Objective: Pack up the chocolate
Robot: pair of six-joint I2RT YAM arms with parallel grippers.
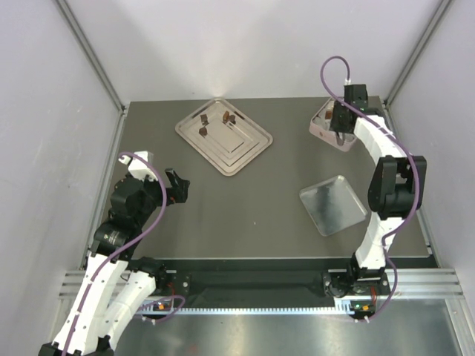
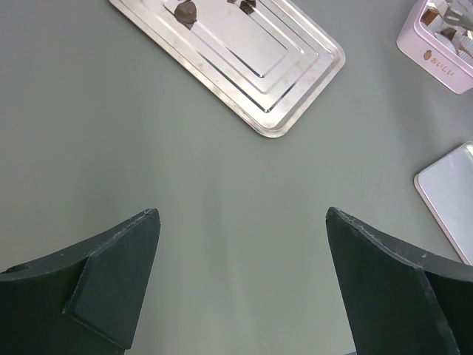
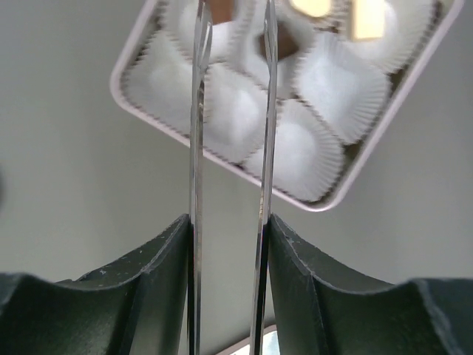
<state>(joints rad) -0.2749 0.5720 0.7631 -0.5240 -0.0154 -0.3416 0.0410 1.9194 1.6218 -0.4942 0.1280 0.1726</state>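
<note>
A: The right claw [image 3: 233,15] hung over the 1 pink box [image 3: 323,208], its 2 thin blades [image 3: 196,148] parted, pinching nothing.
B: And the left claw [image 2: 242,214]?
A: Spread wide above the table [image 1: 282,170], empty.
B: Where was the chocolate [image 3: 367,18]?
A: 4 pieces showed in the box's paper cups [image 3: 340,81], 2 brown and 2 cream. At least 3 dark ones lay on the 1 steel tray [image 1: 241,148]. 1 shiny lid [image 1: 332,205] lay apart.

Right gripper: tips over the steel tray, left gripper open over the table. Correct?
No. The right gripper has its tips over the pink box of white cups, not the steel tray, which lies further left with four chocolate pieces on it. The right wrist view shows this. As stated, the left gripper is open over the table.
</note>
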